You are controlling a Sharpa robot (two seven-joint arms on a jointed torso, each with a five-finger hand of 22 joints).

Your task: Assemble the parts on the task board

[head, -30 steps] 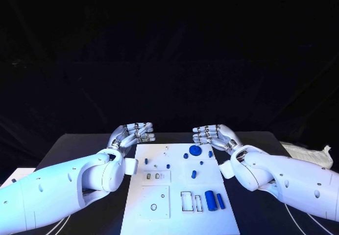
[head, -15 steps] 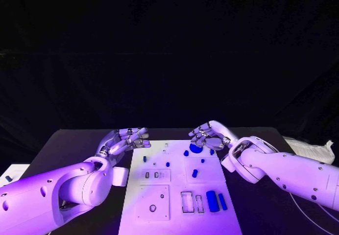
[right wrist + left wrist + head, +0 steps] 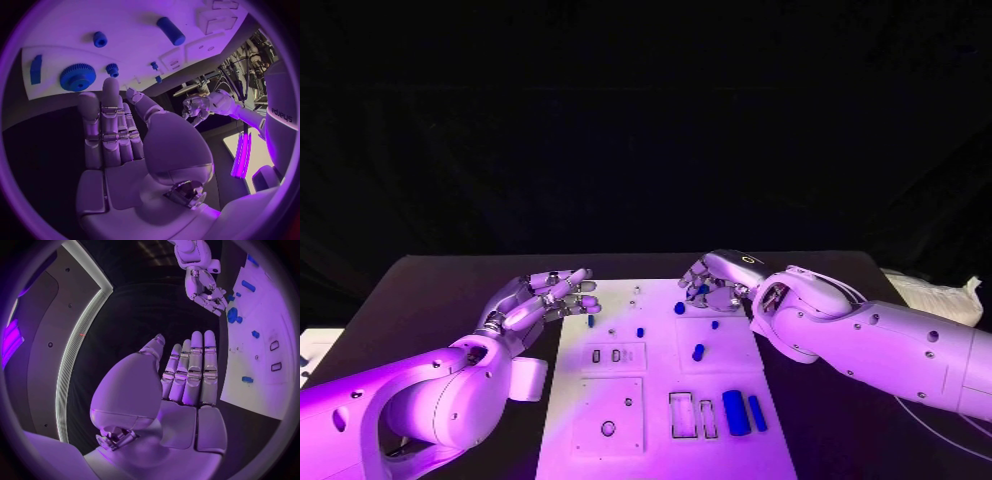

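Two silver many-fingered hands, left hand (image 3: 542, 296) and right hand (image 3: 714, 283), both empty with the right one's fingers curled, flank the far end of the white task board (image 3: 661, 440), the right over a blue toothed gear (image 3: 78, 77).

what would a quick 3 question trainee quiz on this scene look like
1. True or false: the left hand holds a blue part.
2. Which hand reaches over the blue gear? A) left B) right C) neither
3. Fill in: the two long blue cylinders lie on the near right of the white task ____.

Key: 1 false, its fingers are spread and hold nothing; 2 B, the right hand; 3 board.
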